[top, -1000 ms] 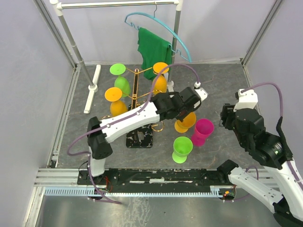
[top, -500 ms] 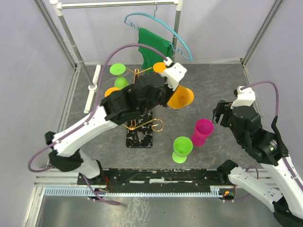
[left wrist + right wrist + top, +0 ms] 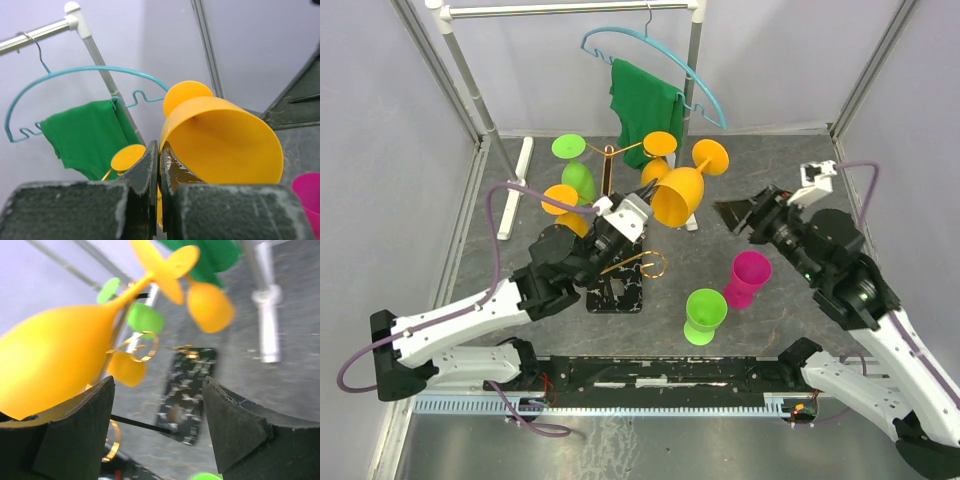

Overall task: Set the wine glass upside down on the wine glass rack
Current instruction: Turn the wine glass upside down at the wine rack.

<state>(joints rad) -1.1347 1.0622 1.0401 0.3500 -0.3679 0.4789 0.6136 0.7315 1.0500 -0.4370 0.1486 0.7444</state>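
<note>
Wine glass (image 3: 680, 195) aloft, rim pinched in left claw (image 3: 159, 155), foot tilted up near wine glass rack (image 3: 618, 290); right claw (image 3: 158, 405) wide, empty. Hanging not yet done.

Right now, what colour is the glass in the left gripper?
The glass is orange, clearest in the left wrist view.

I'm watching my left gripper (image 3: 159, 150) pinching the orange wine glass (image 3: 225, 140) by its rim; a green cloth (image 3: 85, 132) is hanging left of that glass.
</note>
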